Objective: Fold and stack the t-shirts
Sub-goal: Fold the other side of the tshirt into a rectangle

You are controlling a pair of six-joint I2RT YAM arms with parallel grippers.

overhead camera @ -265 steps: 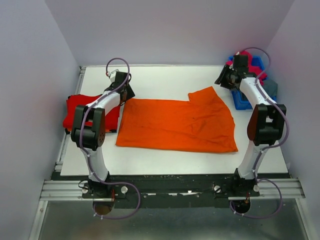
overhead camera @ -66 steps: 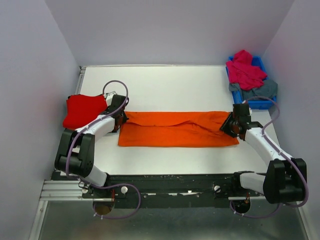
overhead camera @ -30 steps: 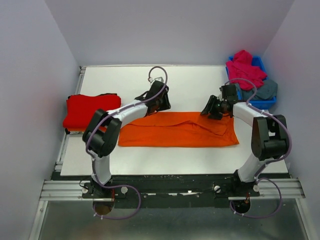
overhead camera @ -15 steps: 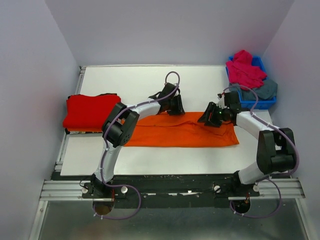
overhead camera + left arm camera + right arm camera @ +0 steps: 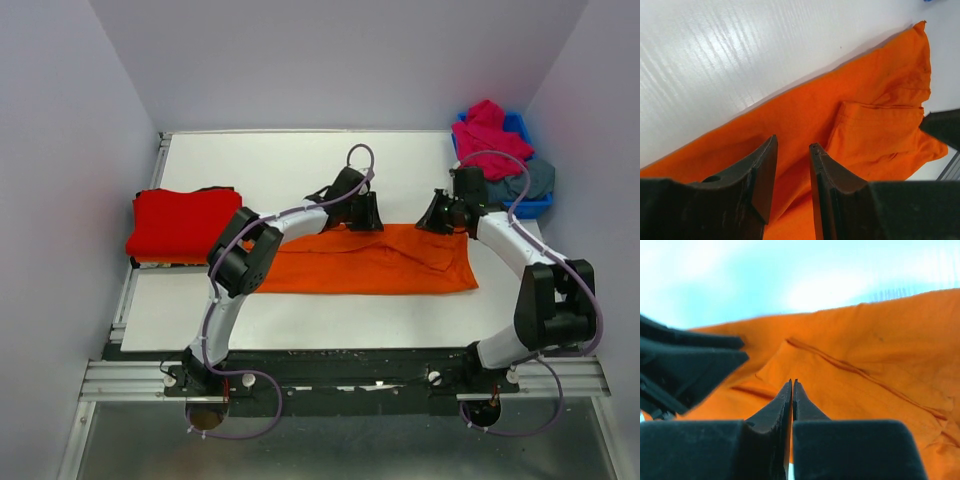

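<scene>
Orange t-shirt lay folded in a long strip across the white table, enclosed by pale lavender walls. A folded red t-shirt sat at the left edge. The magenta-pink t-shirt and grey-blue t-shirt were heaped in the blue bin. Over the strip's far edge, the left gripper stood spread, while the right gripper was pressed together, nothing visibly pinched.

We're looking at a bright orange t-shirt on a plain white tabletop, a solid red t-shirt, a magenta-pink t-shirt, a slate grey-blue t-shirt and a blue bin. The arms are white with black joints and purple cables, the left tool and right tool are black, and the walls are pale lavender.
</scene>
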